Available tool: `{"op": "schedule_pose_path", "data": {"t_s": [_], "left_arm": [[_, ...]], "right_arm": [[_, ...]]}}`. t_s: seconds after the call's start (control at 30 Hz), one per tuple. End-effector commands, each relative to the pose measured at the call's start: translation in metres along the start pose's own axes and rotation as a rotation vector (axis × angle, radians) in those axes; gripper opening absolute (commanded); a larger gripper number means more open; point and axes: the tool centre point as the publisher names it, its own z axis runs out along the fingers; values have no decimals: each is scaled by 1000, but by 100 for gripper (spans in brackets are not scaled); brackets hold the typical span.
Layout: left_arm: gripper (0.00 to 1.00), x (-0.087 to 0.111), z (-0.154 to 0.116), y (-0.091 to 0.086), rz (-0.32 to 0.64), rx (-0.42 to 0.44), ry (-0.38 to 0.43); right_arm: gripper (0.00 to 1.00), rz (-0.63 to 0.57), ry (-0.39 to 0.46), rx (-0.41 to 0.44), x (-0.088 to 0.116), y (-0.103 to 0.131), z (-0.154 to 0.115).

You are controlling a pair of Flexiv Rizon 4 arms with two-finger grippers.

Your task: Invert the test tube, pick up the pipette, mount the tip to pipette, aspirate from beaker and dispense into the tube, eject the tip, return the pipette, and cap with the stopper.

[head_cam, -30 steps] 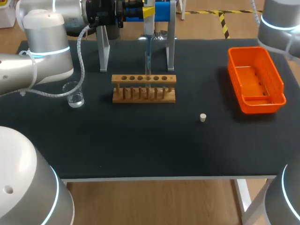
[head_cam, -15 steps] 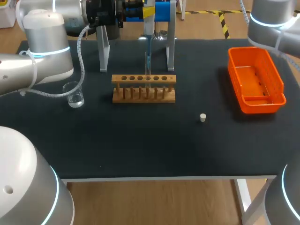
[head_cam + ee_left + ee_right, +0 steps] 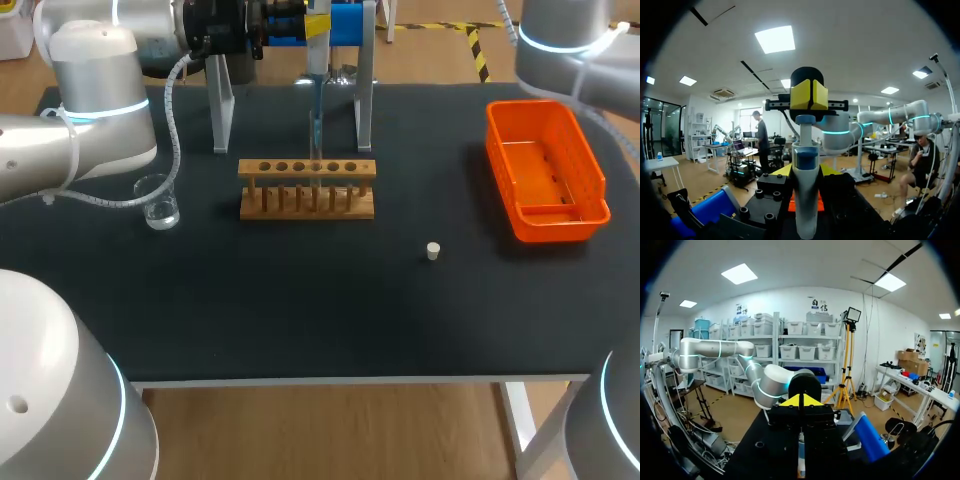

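The pipette [image 3: 315, 95] is held upright above the wooden rack [image 3: 307, 189] at the back of the desk [image 3: 300, 310]. Its thin tip is pointed down at one of the rack's holes right of the middle. A clear test tube seems to stand in that hole, though it can hardly be made out. In the left wrist view the left pincer [image 3: 809, 95] is seen closed on the pipette's thick white body, its yellow pads held apart on either side. The pipette's white body runs down between them.

Two metal legs of a stand [image 3: 364, 100] are set just behind the rack, one on each side of the pipette. The left arm [image 3: 95, 110] comes in past the glass beaker [image 3: 158, 201], which is placed well to the left of the rack with a little clear liquid in it. The small white stopper [image 3: 433, 251] lies alone in front of the rack, to its right. An orange basket [image 3: 590, 170] is set at the desk's right side, under the right arm [image 3: 560, 40]. The right pincer [image 3: 800, 401] is closed with nothing in it, its yellow tips meeting along a thin seam.
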Motion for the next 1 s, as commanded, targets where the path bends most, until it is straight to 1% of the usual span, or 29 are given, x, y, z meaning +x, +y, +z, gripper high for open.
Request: {"op": "schedule_pose_path", "data": {"t_s": [0.03, 0.47, 1.0], "left_arm": [[0, -2, 0, 0, -1, -1, 6], [0, -2, 0, 0, -1, -1, 6], [0, -2, 0, 0, -1, -1, 6]], "right_arm": [[0, 3, 6, 5, -4, 0, 4], [0, 22, 8, 1, -8, -5, 9], [0, 45, 10, 6, -4, -16, 10]]}}
